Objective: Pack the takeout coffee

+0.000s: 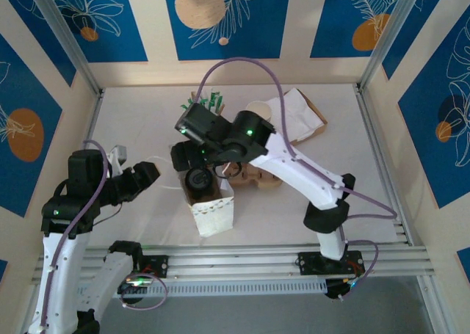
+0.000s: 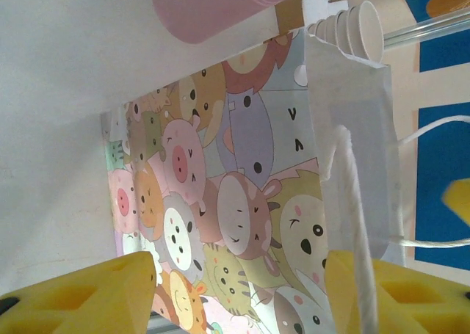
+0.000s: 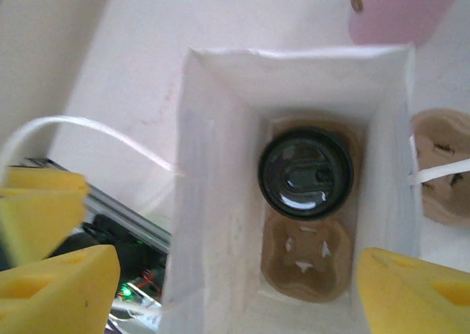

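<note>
Looking down on the white surface (image 1: pixel 352 165), finding the paper bag (image 1: pixel 213 215) upright near the front, cartoon animals along one side. Hovering right above its open mouth with the right hand (image 3: pixel 235 290), spread wide, gripping nothing. Poised just beside the printed side with the left hand (image 2: pixel 239 293), parted partway, empty too. Spotting a cardboard carrier (image 3: pixel 305 268) at the bottom, one slot bare. Spotting the coffee cup (image 3: pixel 305 172) in the other slot, black lid on, upright. Looks mostly packed; probably a second cup or closing up left to do.
</note>
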Robot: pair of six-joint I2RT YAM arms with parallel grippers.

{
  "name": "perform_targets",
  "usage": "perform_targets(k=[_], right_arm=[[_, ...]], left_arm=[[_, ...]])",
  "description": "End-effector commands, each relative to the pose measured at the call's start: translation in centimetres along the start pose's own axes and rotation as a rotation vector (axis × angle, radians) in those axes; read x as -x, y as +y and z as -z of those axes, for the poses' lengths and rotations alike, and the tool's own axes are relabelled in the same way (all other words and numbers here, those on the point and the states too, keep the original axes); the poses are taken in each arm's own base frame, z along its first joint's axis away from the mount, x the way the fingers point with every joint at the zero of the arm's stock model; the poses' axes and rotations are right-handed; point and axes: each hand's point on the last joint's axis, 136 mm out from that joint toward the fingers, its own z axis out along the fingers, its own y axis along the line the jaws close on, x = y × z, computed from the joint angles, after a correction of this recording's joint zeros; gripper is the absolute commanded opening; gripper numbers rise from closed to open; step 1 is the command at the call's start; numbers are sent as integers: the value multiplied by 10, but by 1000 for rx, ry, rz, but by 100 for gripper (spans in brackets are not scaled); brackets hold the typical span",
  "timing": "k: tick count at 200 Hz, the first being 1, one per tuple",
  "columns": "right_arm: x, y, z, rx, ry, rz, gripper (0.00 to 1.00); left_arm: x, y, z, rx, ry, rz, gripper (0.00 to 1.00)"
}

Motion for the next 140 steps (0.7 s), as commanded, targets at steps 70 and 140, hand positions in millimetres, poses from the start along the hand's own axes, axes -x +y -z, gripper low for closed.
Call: perform_targets(k=[70, 140], right_arm=[[41, -15, 88, 88, -304, -42, 84], [36, -99, 123, -76, -427, -236, 83]], left_arm=[[24, -40, 22, -79, -66, -69, 76], [49, -37, 28, 40, -131, -94, 78]])
